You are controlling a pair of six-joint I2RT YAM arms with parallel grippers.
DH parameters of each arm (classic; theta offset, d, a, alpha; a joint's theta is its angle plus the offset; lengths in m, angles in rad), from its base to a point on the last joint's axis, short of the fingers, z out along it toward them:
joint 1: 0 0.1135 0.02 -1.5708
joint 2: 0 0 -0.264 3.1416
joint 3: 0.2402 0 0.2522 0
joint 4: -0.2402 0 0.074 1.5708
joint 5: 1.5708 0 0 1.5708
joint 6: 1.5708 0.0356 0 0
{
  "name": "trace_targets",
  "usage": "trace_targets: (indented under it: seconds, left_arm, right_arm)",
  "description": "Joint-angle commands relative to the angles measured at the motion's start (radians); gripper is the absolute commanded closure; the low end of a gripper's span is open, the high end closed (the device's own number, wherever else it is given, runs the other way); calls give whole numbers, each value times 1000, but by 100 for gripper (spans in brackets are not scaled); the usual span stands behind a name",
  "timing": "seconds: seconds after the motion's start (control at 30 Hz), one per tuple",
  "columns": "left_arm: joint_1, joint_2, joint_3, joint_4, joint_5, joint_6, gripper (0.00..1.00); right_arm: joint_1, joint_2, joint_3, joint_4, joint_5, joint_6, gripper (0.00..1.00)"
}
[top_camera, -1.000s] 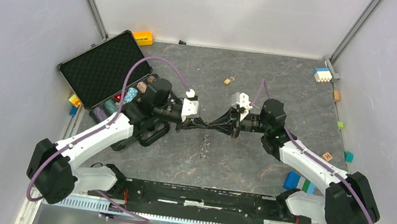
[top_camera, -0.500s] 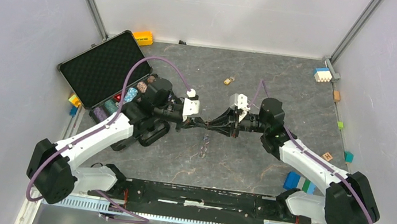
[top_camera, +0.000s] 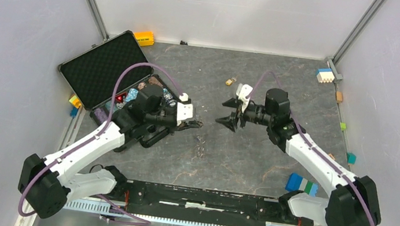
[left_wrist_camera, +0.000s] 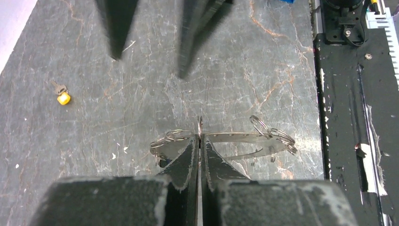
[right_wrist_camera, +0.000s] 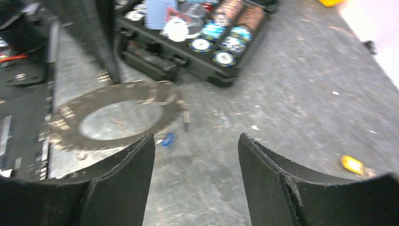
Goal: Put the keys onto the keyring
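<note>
Table point(top_camera: 250, 160): grey stone-pattern surface, filling the middle of the overhead view.

Case point(top_camera: 101, 68): black, lid open, at centre left of the overhead view. Its tray holds rows of poker chips point(right_wrist_camera: 221, 28).

Left gripper point(top_camera: 197, 124): just left of frame centre overhead. The 2 fingers are clenched together, and in the left wrist view a thin metal edge shows pinched at their tips point(left_wrist_camera: 199, 139). It is grasping the keyring.

Right gripper point(top_camera: 229, 112): just right of frame centre overhead, facing the left gripper and apart from it. It is released, jaws spread wide, nothing between them point(right_wrist_camera: 196, 141).

Keyring point(left_wrist_camera: 235, 137): a flat silvery oval loop carrying several small split rings. It sits at the lower centre of the left wrist view, held at its rim, off the table.

Blue key point(right_wrist_camera: 167, 139): hangs beside the keyring's lower edge in the right wrist view. Blurred, so I cannot tell how it is attached.

Yellow key point(top_camera: 230, 82): lies alone on the table, above centre overhead, well apart from both grippers.
</note>
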Motion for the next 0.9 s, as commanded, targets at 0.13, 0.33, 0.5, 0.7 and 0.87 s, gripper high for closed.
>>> trace_targets:
  seconds: [0.13, 0.33, 0.5, 0.7, 0.87]
  left_arm:
    - [10, -92, -44, 12, 52, 30, 98]
    - [10, -106, -52, 10, 75, 22, 98]
    - [10, -89, -59, 33, 81, 27, 98]
    - [10, -70, -55, 33, 85, 26, 98]
    - [9, -53, -46, 23, 88, 28, 98]
  right_arm:
    - [-48, 259, 220, -76, 340, -118, 29]
    - [-54, 543, 465, -145, 496, -196, 28]
    - [-57, 772, 682, -212, 604, -276, 29]
    - [-54, 985, 891, -276, 746, -331, 31]
    - [-54, 1082, 997, -298, 817, -360, 33]
